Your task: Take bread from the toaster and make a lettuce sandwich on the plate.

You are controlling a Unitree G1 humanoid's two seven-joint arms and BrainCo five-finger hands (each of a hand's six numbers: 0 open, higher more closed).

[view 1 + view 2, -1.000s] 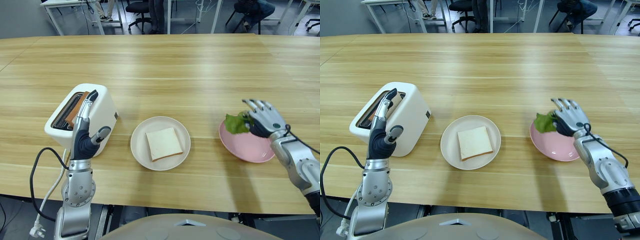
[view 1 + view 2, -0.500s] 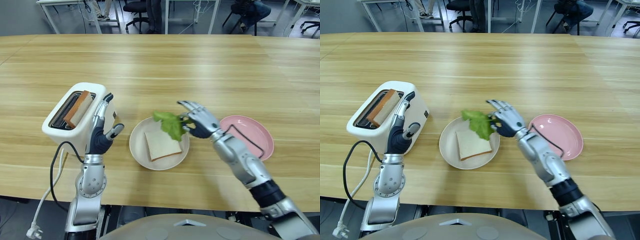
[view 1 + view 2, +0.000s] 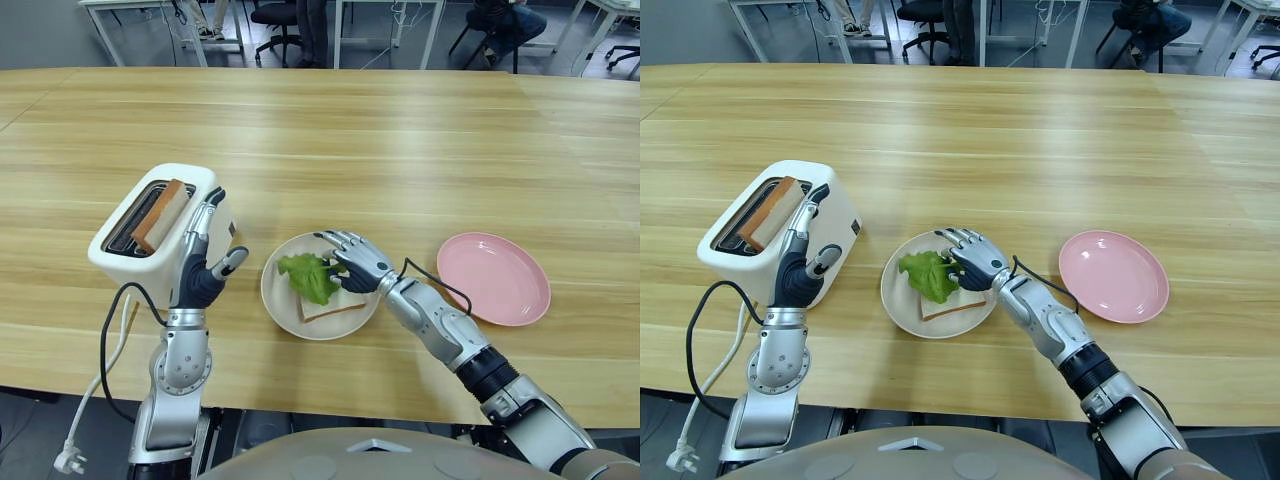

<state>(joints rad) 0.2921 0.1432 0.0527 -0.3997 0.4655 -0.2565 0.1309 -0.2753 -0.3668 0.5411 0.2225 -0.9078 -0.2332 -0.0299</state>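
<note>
A white toaster [image 3: 130,262] stands at the table's left with one browned slice of bread [image 3: 161,214] sticking up from its slot. My left hand [image 3: 203,268] is upright against the toaster's right side, fingers extended and holding nothing. On the cream plate [image 3: 275,301] in the middle lies a white bread slice [image 3: 330,310]. A green lettuce leaf [image 3: 309,277] rests over that slice. My right hand [image 3: 352,264] is low over the plate, fingers curled on the leaf's right edge.
An empty pink plate [image 3: 494,277] sits to the right of the cream plate. The toaster's cord [image 3: 105,350] hangs over the table's near edge. Chairs and desk legs stand beyond the far edge.
My right hand carried the lettuce leftwards from the pink plate and lowered it onto the bread slice. The left hand shifted slightly right beside the toaster. The camera moved a little.
</note>
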